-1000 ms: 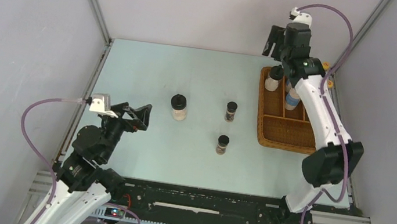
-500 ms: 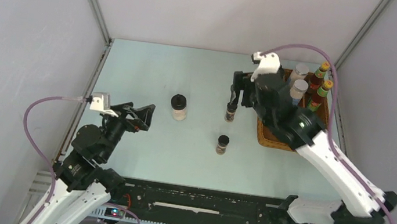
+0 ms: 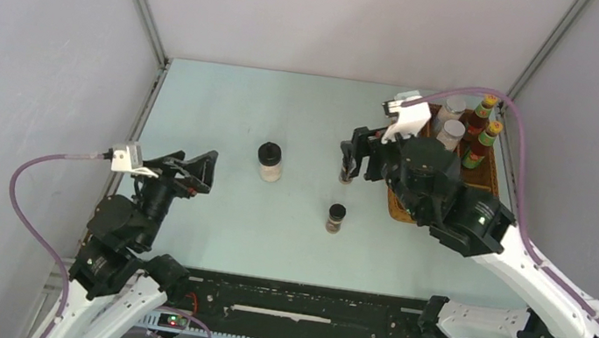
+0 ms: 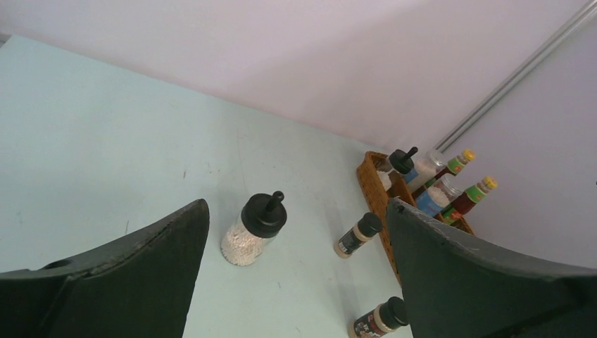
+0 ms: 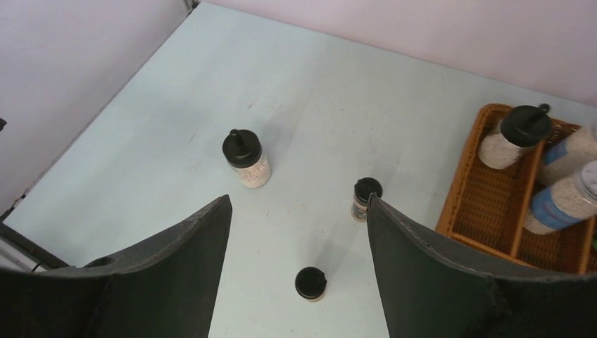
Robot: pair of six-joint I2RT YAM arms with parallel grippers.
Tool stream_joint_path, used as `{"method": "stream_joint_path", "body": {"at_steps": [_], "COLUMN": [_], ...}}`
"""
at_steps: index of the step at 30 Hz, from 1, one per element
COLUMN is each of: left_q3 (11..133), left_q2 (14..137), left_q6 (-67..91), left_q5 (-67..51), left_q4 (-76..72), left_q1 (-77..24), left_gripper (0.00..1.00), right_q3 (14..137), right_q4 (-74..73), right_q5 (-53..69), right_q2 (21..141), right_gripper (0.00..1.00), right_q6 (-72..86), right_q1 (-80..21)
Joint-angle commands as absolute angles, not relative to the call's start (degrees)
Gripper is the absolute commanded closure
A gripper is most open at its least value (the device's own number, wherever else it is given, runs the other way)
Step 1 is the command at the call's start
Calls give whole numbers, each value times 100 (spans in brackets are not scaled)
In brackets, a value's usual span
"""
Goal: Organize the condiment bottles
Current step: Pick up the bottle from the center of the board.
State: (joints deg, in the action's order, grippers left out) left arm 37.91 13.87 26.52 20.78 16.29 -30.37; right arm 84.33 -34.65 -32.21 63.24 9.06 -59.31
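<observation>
1. L hand (image 3: pixel 200 171): fingers wide apart, nothing btwn them, held above the near-left part of the desk (image 3: pixel 225 106), pointing toward the middle.
2. R hand (image 5: pixel 298 204): fingers apart, gripping nothing, hanging over desk centre-right, just left of the wicker tray (image 5: pixel 461 172).
3. Still out on the desk, all upright:
   - black-lidded white jar (image 3: pixel 269 163), mid-desk, well apart from both hands
   - far tiny dark jar (image 5: pixel 365 198), directly under the R hand in the top view and partly hidden by it; not touched
   - near tiny dark jar (image 3: pixel 336 218), closer to the arm bases, standing free
4. In the tray, far-right of the desk, all upright:
   - second black-lidded white jar (image 5: pixel 514 135), far end of the lane nearest desk centre
   - two silver-lidded blue-label jars (image 3: pixel 454 108) (image 3: pixel 451 134), next lane over, one behind the other
   - two red sauce bottles w/ orange caps (image 3: pixel 484 114) (image 3: pixel 485 142), outer lane by the R wall
5. Tally: five bottles in the tray, three on the desk.
</observation>
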Motion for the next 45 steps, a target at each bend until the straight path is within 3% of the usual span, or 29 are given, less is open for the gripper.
{"method": "stream_joint_path", "body": {"at_steps": [1,11,25,45], "left_q3": [4108,4520,4886,4598], "left_q2": [1409,1900,2023,2085], "left_q6": [2608,2395,1671,1667], "left_q5": [2371,2480,2915,2744], "left_q4": [2020,2574,3158,2901], "left_q1": [-3059,-3057,-3059,-3059], "left_gripper": [0,0,0,0], "right_q3": [8428,8702,10230,10134], "right_q4": [-3258,-3291,-3789,-3819], "right_q5": [-2741,-1837,-1175,-1225], "right_q2": [6688,8029,9770,9918], "right_gripper": [21,19,19,17], "right_q6": [817,996,1013,1029], "right_q1": [-5967,-5968,-5860,-5849]}}
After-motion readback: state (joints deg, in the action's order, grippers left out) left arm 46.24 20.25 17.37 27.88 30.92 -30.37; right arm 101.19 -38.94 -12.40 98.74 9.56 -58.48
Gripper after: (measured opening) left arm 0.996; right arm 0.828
